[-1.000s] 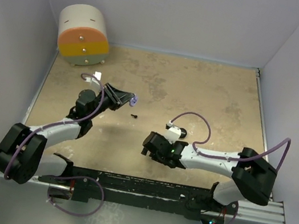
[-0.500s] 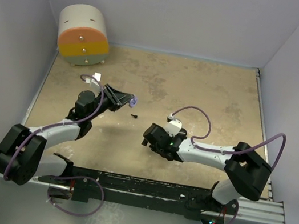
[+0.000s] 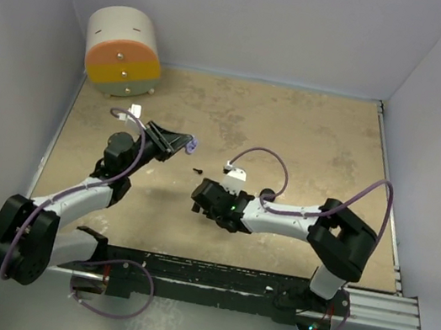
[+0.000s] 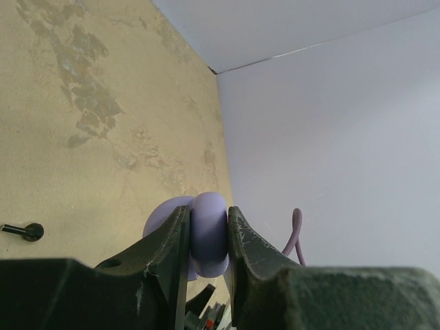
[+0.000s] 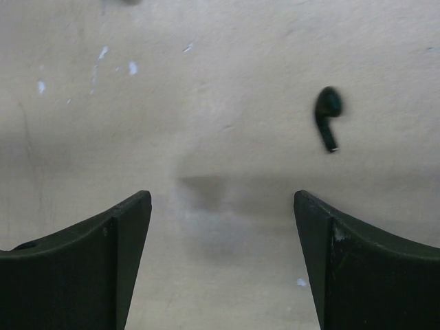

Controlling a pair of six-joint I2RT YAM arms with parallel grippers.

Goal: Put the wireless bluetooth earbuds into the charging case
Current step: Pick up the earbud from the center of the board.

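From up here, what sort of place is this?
Probably a robot test cell: plain walls box in a small tabletop, with two cabled arms bolted to a rail.

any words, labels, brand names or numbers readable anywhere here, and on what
None can be read in any view.
Round white, orange and yellow drum: no lettering, only a few small shiny knobs on its face.
Black earbud: no marking visible.
Pale lavender piece clamped in the left gripper: plain surface, no print.
Gripper fingers: plain black.
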